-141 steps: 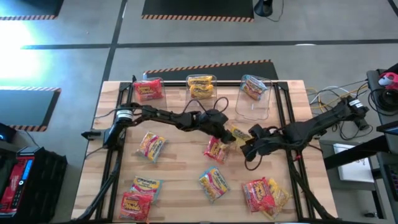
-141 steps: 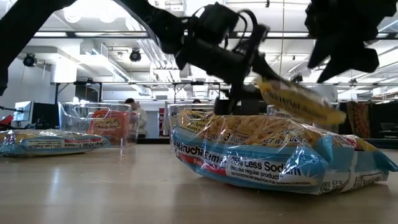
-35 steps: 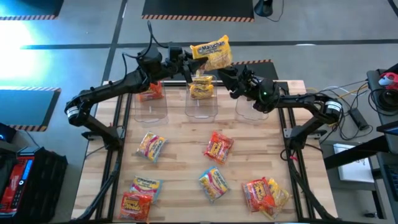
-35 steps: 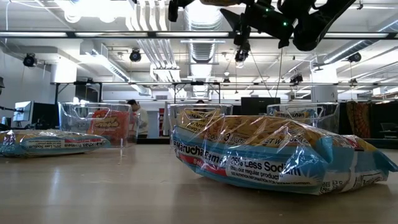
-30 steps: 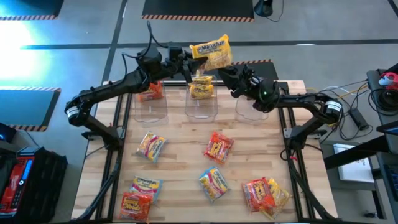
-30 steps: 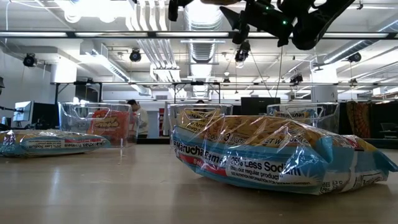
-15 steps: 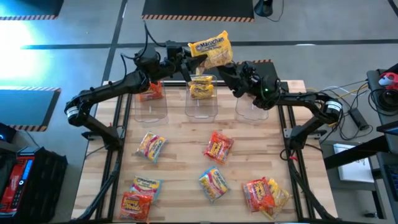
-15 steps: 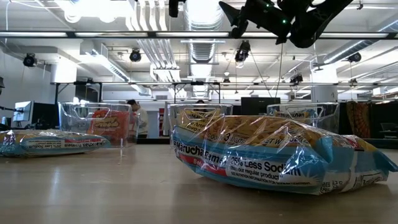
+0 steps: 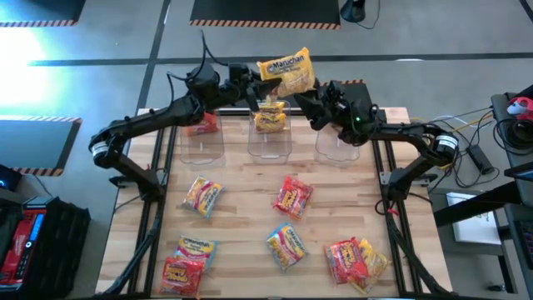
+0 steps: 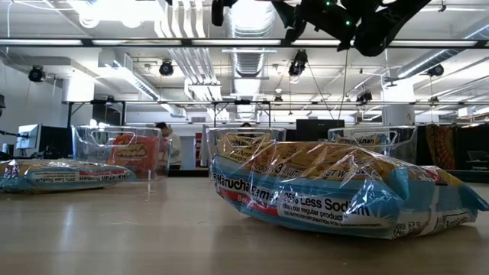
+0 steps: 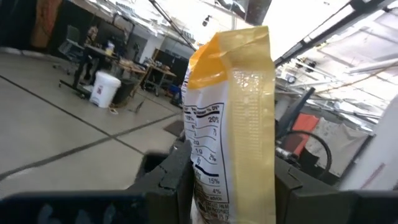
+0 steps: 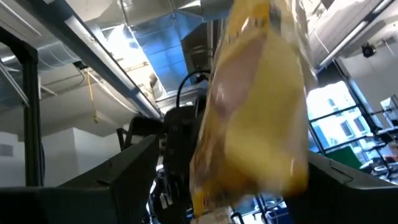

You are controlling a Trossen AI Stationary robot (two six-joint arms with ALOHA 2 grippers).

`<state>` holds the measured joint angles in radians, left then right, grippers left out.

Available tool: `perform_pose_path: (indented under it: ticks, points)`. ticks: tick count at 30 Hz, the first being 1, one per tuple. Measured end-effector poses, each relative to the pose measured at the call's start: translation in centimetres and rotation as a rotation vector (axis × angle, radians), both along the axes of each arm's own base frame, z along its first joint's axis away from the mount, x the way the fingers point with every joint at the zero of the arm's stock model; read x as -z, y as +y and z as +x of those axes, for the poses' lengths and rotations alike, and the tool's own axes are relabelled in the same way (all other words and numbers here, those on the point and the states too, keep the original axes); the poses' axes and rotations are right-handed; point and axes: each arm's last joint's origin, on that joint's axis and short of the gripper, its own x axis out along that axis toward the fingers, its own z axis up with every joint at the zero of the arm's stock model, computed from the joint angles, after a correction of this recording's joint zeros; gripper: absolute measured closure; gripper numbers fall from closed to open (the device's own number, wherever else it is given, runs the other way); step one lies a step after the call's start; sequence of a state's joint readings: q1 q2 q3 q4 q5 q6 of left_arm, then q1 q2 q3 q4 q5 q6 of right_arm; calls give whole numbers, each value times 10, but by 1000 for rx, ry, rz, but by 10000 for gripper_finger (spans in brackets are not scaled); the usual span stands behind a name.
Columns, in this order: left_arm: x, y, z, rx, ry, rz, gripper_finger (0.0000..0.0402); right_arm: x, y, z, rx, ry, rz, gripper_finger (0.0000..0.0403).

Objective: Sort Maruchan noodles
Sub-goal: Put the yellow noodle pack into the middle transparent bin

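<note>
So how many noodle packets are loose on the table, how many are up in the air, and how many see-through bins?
Crinkly plastic noodle packets loose on the wooden table: 7
Yellow plastic noodle packet up in the air: 1
Clear plastic bins: 3
Total: 11

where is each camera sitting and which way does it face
High: overhead, looking down on the table; both arms show.
Low: table height, looking level past a blue noodle packet; arms overhead.
Left wrist: on the left arm; its fingers clamp the yellow noodle packet.
Right wrist: on the right arm, facing the same packet, fingers apart.
Shared: that packet, seen in the high view too.
</note>
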<state>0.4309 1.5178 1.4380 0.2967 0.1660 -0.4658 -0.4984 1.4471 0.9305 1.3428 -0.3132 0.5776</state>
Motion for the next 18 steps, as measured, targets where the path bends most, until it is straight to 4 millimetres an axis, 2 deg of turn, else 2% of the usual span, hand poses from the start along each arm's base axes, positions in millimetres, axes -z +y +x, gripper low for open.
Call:
perform_pose_path:
  ticks: [8, 18]
  points:
    - [2, 1, 3, 8, 2, -4, 300, -4, 0, 1, 1, -8, -2, 126]
    - [4, 0, 3, 60, 20, 9, 296, -4, -6, -2, 8, -8, 7, 193]
